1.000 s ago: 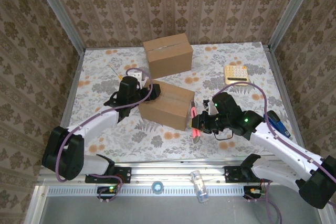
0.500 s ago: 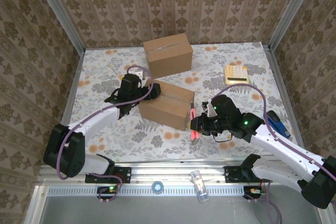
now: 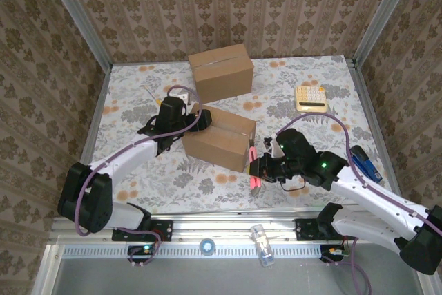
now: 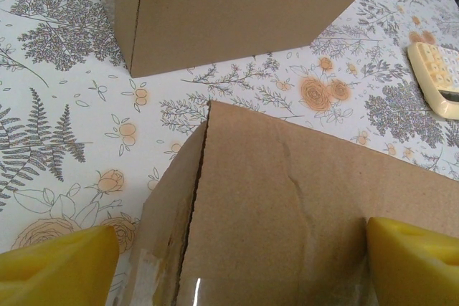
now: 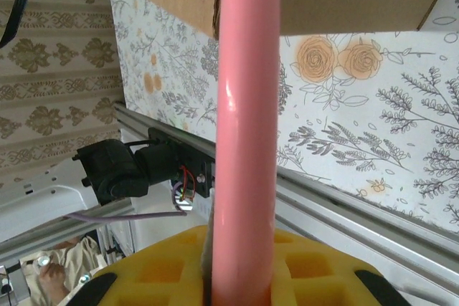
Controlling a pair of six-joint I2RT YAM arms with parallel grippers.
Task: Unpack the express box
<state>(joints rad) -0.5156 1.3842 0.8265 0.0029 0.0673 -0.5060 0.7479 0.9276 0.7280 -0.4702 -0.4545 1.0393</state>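
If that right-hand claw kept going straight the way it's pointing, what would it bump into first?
Probably the nearer cardboard box. The right gripper is shut on a pink tool aimed at the box's side; whether the tip already touches is unclear.

Brown damask wallpaper lines 3 walls around a floral-patterned table, framed by aluminium rails.

Probably a robotics lab rig rather than a home: wallpapered panels in aluminium posts box in a floral-covered table, and a metal rail along its near edge carries the left arm and right arm.
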